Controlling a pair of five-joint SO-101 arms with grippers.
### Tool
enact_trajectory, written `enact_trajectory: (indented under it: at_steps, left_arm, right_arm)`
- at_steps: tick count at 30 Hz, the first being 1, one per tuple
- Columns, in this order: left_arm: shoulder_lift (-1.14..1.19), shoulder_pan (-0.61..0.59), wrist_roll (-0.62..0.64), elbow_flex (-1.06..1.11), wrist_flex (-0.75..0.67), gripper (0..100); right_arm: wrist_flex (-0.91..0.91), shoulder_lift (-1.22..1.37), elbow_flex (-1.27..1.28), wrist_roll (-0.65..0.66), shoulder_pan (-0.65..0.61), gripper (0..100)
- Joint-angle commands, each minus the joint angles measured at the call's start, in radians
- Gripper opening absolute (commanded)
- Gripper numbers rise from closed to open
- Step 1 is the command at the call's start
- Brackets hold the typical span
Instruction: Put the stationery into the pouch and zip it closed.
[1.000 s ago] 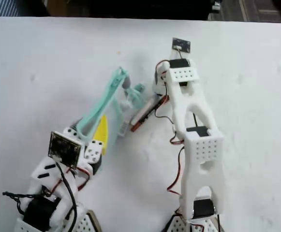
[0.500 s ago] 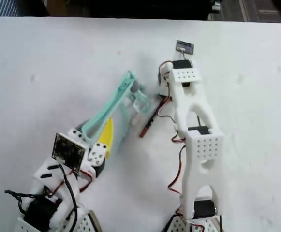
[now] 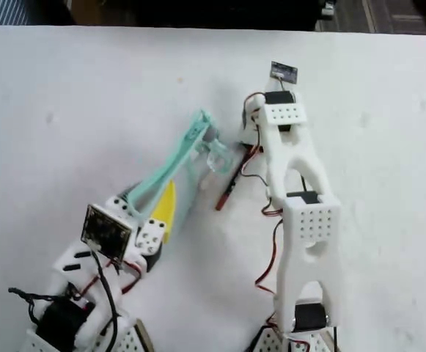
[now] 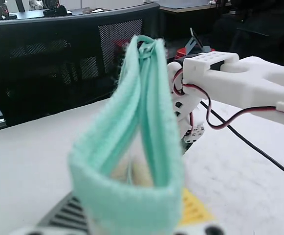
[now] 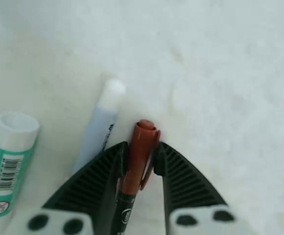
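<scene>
white table, glue stick (green label), pale blue pen

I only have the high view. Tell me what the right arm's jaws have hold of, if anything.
Observer: In the right wrist view the jaws are shut on a red-brown pen, gripped just below its capped end.
Operator: List whatever lies next to it.
Observer: A pale blue pen with a white end and a glue stick with a white cap, both on the table.
Operator: Now check the pouch mouth.
Observer: The left wrist view looks straight into the mint-green pouch. Its mouth gapes open, and there are pale shapes inside, too blurred to name.
</scene>
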Motion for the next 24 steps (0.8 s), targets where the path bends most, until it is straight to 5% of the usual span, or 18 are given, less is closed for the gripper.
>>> enact_trajectory:
  at_steps: [1,24]
  left_arm:
    - [-0.008,0.074,-0.003,-0.061,0.054,2]
    - [-0.008,0.116,-0.006,-0.051,0.084,2]
  right_arm:
    - [-0.01,0.001,-0.009,0.002,0.004,1.7]
    - [0.051,-0.004,-0.02,0.002,0.005,1.7]
